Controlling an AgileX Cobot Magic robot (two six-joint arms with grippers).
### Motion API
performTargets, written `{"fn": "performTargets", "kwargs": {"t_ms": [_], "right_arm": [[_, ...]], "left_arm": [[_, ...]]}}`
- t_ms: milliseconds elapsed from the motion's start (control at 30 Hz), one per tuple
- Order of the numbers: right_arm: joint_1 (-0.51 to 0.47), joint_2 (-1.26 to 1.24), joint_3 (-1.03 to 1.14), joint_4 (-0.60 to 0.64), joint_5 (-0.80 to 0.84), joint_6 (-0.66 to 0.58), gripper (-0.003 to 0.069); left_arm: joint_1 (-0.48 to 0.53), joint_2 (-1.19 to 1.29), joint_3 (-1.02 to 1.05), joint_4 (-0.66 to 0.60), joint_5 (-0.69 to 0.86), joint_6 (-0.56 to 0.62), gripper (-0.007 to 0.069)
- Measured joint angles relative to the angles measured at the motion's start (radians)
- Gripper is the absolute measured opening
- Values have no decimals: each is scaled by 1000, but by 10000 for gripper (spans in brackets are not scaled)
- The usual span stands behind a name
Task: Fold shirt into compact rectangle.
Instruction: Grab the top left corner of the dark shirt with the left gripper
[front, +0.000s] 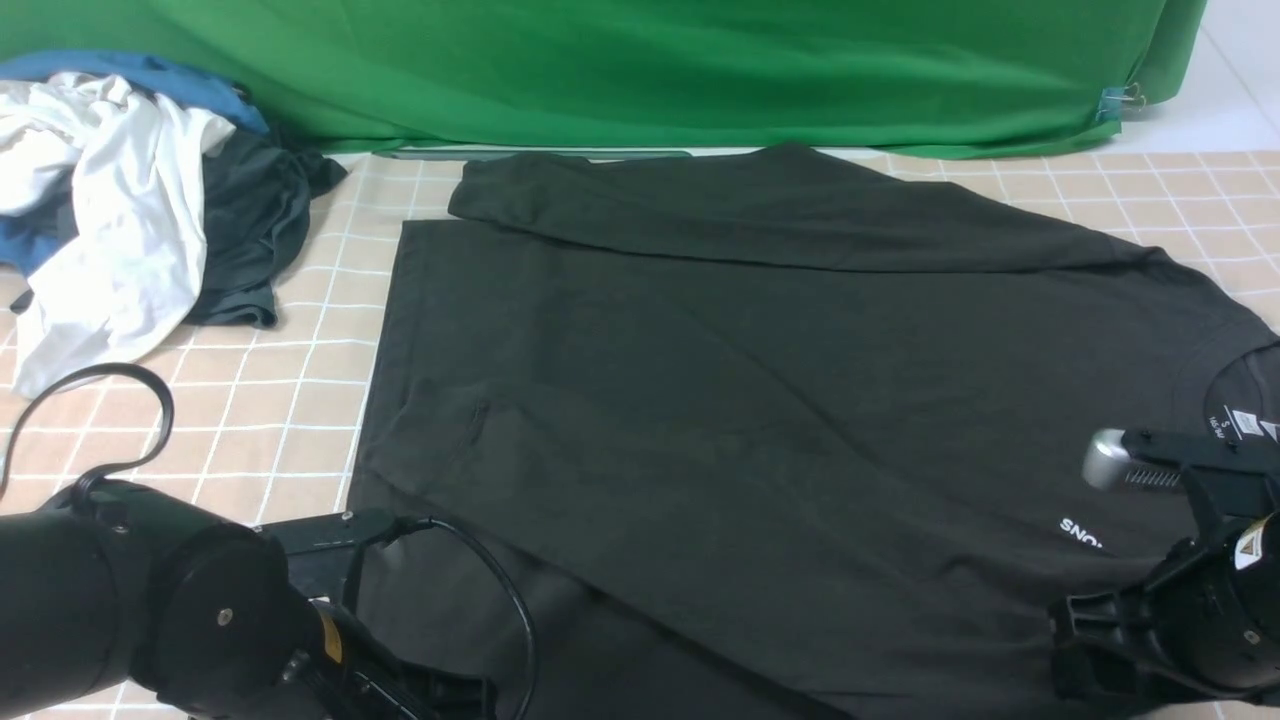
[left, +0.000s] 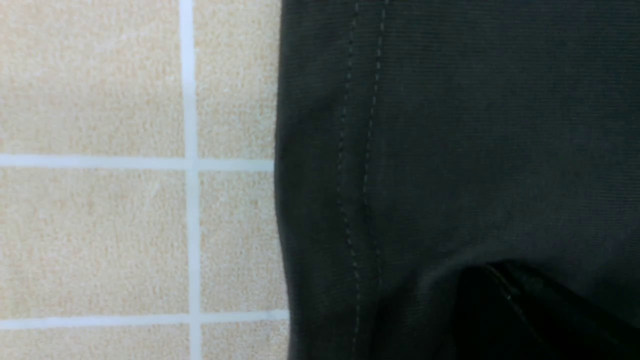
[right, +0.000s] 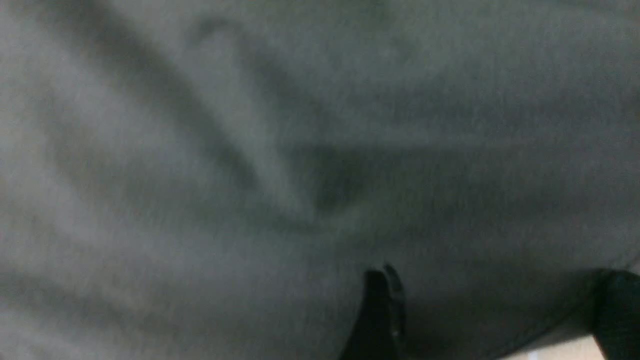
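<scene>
Shirt (front: 700, 400) flat on bench (front: 300, 400), right of clothes pile (front: 130, 200), long axis running away from pile. Left jaws clenched at pile-side hem, grip on cloth unclear. Right jaws released over far chest end.

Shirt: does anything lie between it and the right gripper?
Nothing visible does. The open right gripper is close above the shirt; the clothes pile lies apart, far to the left.

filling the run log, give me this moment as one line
shirt: spread flat, far side folded in | left hand: shut at hem | right hand: open near collar | fold: unfinished
</scene>
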Motion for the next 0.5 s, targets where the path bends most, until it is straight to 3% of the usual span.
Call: {"fn": "performTargets", "kwargs": {"t_ms": [233, 367, 500], "right_arm": [[6, 64, -12, -12, -3, 8, 570], [20, 67, -13, -37, -2, 5, 496], [45, 75, -13, -88, -19, -34, 145]], "left_arm": [[0, 2, 0, 0, -2, 3, 13], [0, 2, 0, 0, -3, 3, 13], [0, 2, 0, 0, -2, 3, 13]]}}
